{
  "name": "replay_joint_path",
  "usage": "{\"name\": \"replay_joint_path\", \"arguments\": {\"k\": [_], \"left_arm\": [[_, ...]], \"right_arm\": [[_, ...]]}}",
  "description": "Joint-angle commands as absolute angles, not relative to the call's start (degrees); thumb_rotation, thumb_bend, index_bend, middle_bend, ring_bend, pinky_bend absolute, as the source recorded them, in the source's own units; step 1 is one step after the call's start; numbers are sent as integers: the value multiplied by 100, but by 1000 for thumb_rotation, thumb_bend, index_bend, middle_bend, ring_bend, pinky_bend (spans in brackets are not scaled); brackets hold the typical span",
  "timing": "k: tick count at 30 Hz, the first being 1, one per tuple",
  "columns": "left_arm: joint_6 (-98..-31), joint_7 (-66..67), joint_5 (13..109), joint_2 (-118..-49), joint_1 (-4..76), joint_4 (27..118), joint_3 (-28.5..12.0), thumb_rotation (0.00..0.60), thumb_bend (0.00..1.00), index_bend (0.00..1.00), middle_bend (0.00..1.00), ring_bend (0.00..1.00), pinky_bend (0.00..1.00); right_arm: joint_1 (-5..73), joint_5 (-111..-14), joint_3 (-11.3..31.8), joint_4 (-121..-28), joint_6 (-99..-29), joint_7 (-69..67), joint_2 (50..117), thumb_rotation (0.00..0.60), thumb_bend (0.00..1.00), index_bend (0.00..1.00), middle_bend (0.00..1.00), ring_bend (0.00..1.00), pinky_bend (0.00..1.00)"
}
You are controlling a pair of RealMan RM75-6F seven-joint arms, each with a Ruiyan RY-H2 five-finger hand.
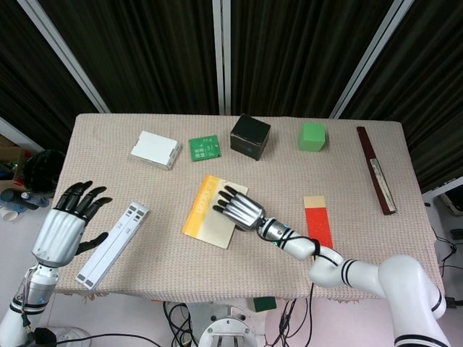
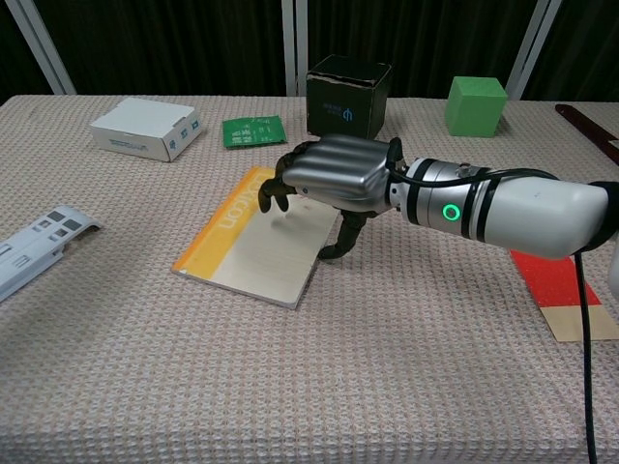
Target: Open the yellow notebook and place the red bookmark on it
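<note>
Beige woven worktop (image 1: 362, 155): notebook (image 1: 206, 217) cream w/ yellow-orange spine; bookmark (image 1: 317, 220) red w/ tan ends. Far side: white box (image 1: 155, 150), green card (image 1: 205, 147), black box (image 1: 249, 136), green cube (image 1: 312, 136). Hands silver w/ black fingers.

the right hand (image 2: 334, 179) covers the far right part of the yellow notebook (image 2: 250, 246), so the red writing on its cover is hidden. whether the fingertips (image 2: 278, 191) touch the cover cannot be told. in the chest view the red bookmark (image 2: 558, 287) is partly behind the arm and cut by the right edge. the left hand (image 1: 66, 225) shows only in the head view. the words on the green card (image 1: 205, 147) are too small to read.
</note>
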State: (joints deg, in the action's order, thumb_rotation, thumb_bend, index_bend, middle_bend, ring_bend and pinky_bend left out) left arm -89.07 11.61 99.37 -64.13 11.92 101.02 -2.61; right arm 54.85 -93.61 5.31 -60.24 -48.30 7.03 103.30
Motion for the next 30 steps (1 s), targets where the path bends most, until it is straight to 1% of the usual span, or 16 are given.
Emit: {"name": "replay_joint_path", "arguments": {"k": [1,7,13,20,22,25,30], "left_arm": [[-8907,1161,9941,-6409,1190,10100,-262,600,15,281,204,112,161],[-8896,1148,9949,-6409,1201,10099,-277,600,15,282,204,112,161],[-8916,1103,9966,-6397,1197,10098,-286,600,14,282,204,113,162],[-8969,1044,9985,-6380,1180,10103,-301,600,14,282,204,112,161],[-8984,1026,9998,-6373,1175,10108,-302,600,14,282,204,112,162],[-8997,996,10024,-6354,1171,10129,-296,600,14,282,204,112,162],[-9015,987,10048,-6311,1163,10182,-299,600,14,282,204,112,162]], "right_arm": [[5492,-9343,533,-5952,-4903,669,10373,600,178,281,309,132,160],[5510,-9369,557,-5700,-5176,532,10562,600,222,322,336,155,161],[5550,-9481,555,-5243,-5556,271,10884,600,327,407,392,220,185],[5660,-9524,644,-4595,-5927,-32,11310,600,378,487,443,292,208],[5701,-9519,690,-4428,-6023,-81,11426,600,407,512,453,316,219],[5791,-9497,771,-4125,-6134,-154,11622,600,462,590,487,362,239],[5943,-9551,735,-3712,-6181,-199,11781,600,481,714,510,400,260]]}}
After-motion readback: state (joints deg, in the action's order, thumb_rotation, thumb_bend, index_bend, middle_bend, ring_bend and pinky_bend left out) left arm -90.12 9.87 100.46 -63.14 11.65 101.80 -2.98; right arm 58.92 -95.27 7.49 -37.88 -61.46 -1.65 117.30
